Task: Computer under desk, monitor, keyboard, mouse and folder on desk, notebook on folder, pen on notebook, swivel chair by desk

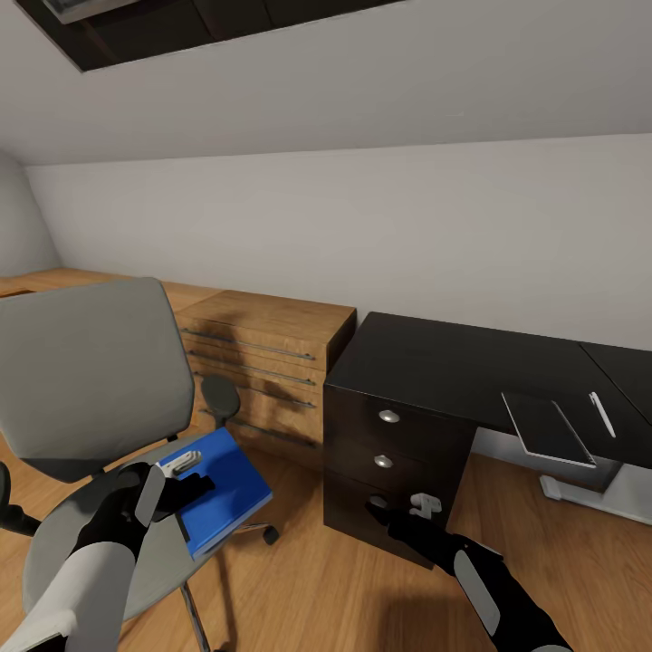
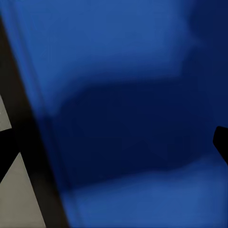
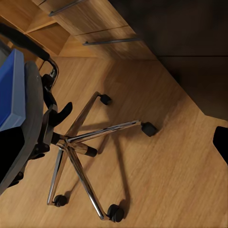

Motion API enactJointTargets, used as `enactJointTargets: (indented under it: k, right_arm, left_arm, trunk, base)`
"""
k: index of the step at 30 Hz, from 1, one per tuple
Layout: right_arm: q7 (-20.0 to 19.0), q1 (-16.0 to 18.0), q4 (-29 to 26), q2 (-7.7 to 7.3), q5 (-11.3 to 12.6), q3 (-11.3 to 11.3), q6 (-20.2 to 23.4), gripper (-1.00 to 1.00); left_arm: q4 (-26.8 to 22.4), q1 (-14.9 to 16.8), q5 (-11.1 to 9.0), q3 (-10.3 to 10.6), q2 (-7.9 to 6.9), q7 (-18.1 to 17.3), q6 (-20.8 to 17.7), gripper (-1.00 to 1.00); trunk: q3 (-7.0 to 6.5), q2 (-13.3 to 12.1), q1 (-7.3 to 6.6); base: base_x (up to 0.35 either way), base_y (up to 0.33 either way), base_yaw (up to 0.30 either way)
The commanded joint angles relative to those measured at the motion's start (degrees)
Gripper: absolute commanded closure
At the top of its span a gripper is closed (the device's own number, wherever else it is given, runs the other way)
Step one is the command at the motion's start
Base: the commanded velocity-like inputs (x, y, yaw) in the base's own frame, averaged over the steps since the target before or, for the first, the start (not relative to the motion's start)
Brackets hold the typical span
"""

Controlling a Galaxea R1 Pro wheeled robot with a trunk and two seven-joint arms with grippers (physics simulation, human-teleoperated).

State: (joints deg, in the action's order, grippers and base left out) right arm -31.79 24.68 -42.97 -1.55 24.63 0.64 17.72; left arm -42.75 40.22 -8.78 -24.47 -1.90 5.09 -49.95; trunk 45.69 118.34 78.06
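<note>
While the blue folder (image 1: 222, 484) sits on the swivel chair (image 1: 91, 398), left hand (image 1: 177, 489) reaches its near edge, grip unclear. Next: lift it to the bench (image 1: 435, 362) at 2 o'clock. Right hand (image 1: 412, 518) hangs idle, can't tell its spread.

We look down on the grey padded swivel chair (image 3: 33, 142), its chrome five-star base (image 3: 80, 149) on black casters over the warm wooden plank floor (image 3: 161, 180). The flat bright-blue folder (image 3: 12, 90) lies on its seat; the light-wood dresser (image 3: 90, 23) stands beyond.
</note>
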Motion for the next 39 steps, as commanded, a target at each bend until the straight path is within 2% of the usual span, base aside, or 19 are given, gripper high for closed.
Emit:
enactJointTargets:
  k: [1, 9, 17, 24, 30, 39]
  right_arm:
    - [0.0, 0.02, -0.04, -0.03, 0.6, 0.06, 0.48, -1.0]
    - [-0.02, 0.02, -0.02, -0.03, 0.59, 0.06, 0.42, -1.0]
    - [-0.03, 0.02, -0.01, -0.03, 0.59, 0.06, 0.43, -1.0]
    - [-0.03, 0.02, -0.01, -0.03, 0.59, 0.06, 0.41, -1.0]
    - [-0.02, 0.02, -0.01, -0.03, 0.59, 0.06, 0.44, -1.0]
    - [-0.03, 0.02, -0.09, -0.03, 0.67, 0.06, 0.48, -1.0]
  left_arm:
    - [-0.06, 0.03, -0.62, -0.05, 0.03, 0.53, -0.24, -1.0]
    - [-0.53, 0.03, -0.63, -0.1, -0.1, 0.53, -0.24, -1.0]
    - [-3.88, 0.03, -0.48, -0.27, -0.52, 0.62, -0.51, -1.0]
    - [-4.84, 0.03, -0.45, -2.49, -1.35, 0.77, -0.64, -1.0]
    - [-7.2, 0.03, -0.33, -3.23, -1.81, 0.79, -1.08, -1.0]
    - [-8.24, 0.03, -0.29, -3.47, -2.32, 0.77, -1.4, -1.0]
  trunk:
    - [0.06, 0.03, -0.01]
    - [0.06, 0.03, -0.01]
    - [0.06, 0.03, -0.01]
    - [0.06, 0.03, -0.01]
    - [0.06, 0.03, -0.01]
    - [0.06, 0.03, -0.01]
  base:
    - [0.0, 0.0, 0.0]
    - [0.0, 0.0, 0.0]
    - [0.0, 0.0, 0.0]
    - [0.0, 0.0, 0.0]
    - [0.0, 0.0, 0.0]
    - [0.0, 0.0, 0.0]
